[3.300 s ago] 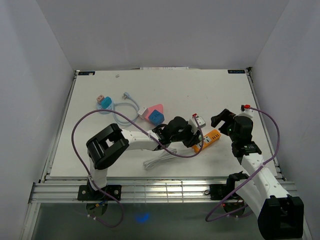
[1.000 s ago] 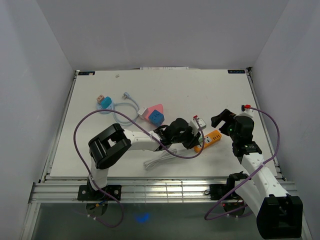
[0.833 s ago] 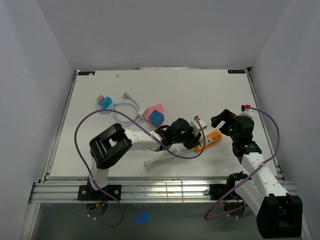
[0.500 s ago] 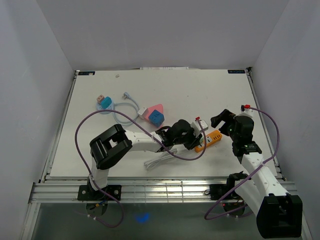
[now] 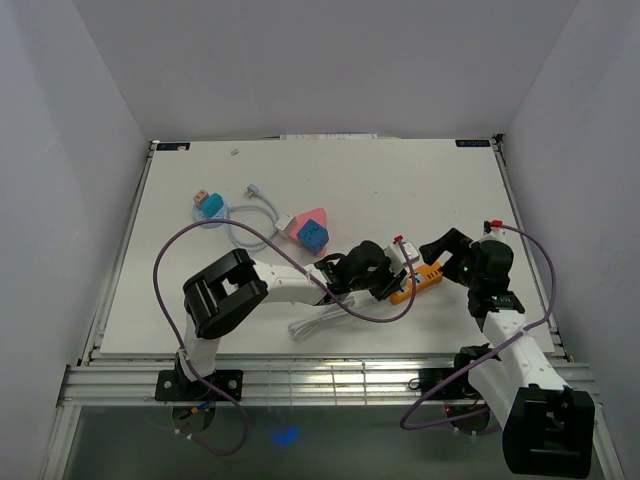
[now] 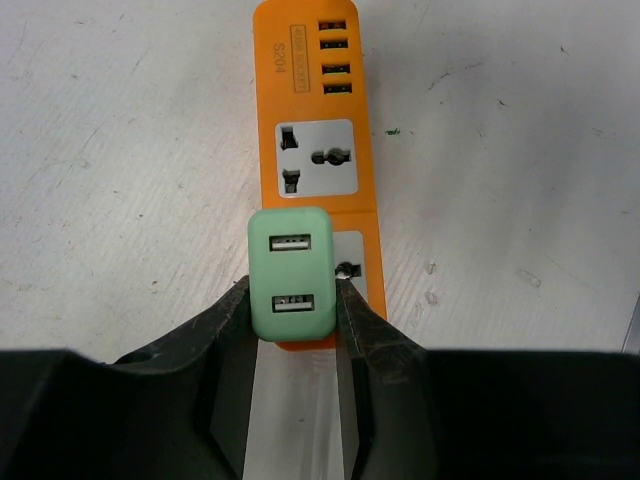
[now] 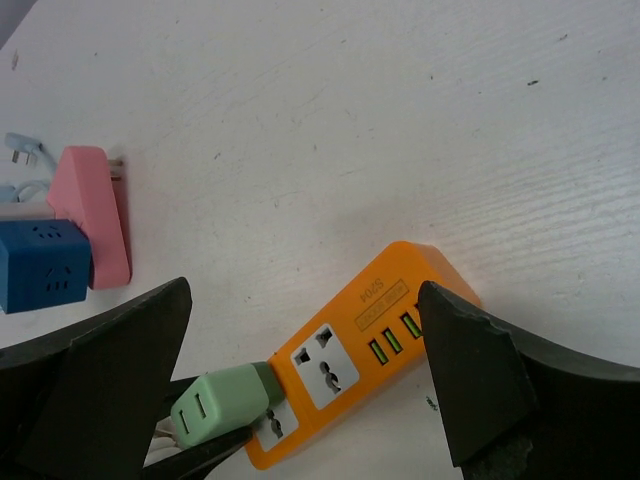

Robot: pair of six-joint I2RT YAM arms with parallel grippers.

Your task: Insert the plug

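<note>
The green plug (image 6: 291, 272) is a small two-port USB charger block, with my left gripper (image 6: 291, 290) shut on its sides. It hangs over the left part of the nearest socket of the orange power strip (image 6: 308, 110); its prongs are hidden. The right wrist view shows the plug (image 7: 215, 405) tilted at the strip's (image 7: 365, 335) near end, that socket partly uncovered beside it. My right gripper (image 7: 307, 285) is open wide, its fingers straddling the strip without touching it. From above, the plug (image 5: 404, 251), strip (image 5: 420, 279), left gripper (image 5: 393, 264) and right gripper (image 5: 441, 249) sit close together.
A pink adapter (image 7: 95, 215) and a blue cube adapter (image 7: 45, 265) lie to the left of the strip, seen from above as the pink and blue pair (image 5: 310, 228). A light-blue cable with a teal plug (image 5: 210, 204) lies further left. The strip's white cord (image 5: 320, 320) curls near the front.
My left gripper has lowered the plug to the strip's near socket. My right gripper has dropped toward the strip's far end and opened wider.
</note>
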